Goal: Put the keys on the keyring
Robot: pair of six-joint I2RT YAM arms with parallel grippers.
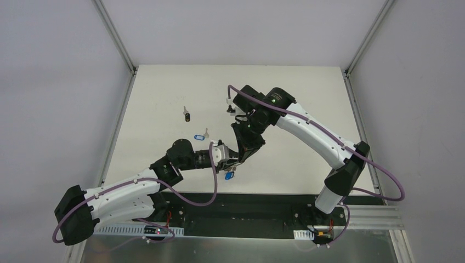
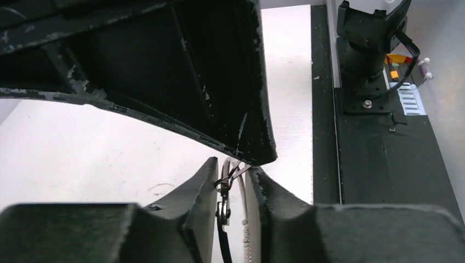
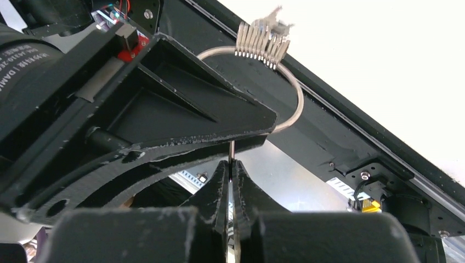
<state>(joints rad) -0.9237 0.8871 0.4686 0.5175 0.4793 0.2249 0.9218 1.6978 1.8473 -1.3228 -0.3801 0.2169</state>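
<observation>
Over the table's near middle my two grippers meet tip to tip. The left gripper [image 1: 225, 156] [image 2: 233, 165] is closing on the keyring [image 2: 242, 183], a thin silver ring standing on edge between its fingers beside a small dark link [image 2: 224, 192]. In the right wrist view the keyring [image 3: 298, 98] carries a cluster of ribbed silver pieces [image 3: 262, 43]. The right gripper [image 1: 240, 154] [image 3: 231, 163] is shut on a thin silver strip [image 3: 232, 149]; key or ring wire, I cannot tell. A blue-headed key [image 1: 229, 176] hangs below both grippers.
On the white table [image 1: 164, 93] lie a blue-headed key with a silver blade [image 1: 201, 136] and, farther back left, a small dark key [image 1: 188, 115]. A black strip [image 1: 247, 205] runs along the near edge, where the right arm's base [image 2: 364, 55] is bolted.
</observation>
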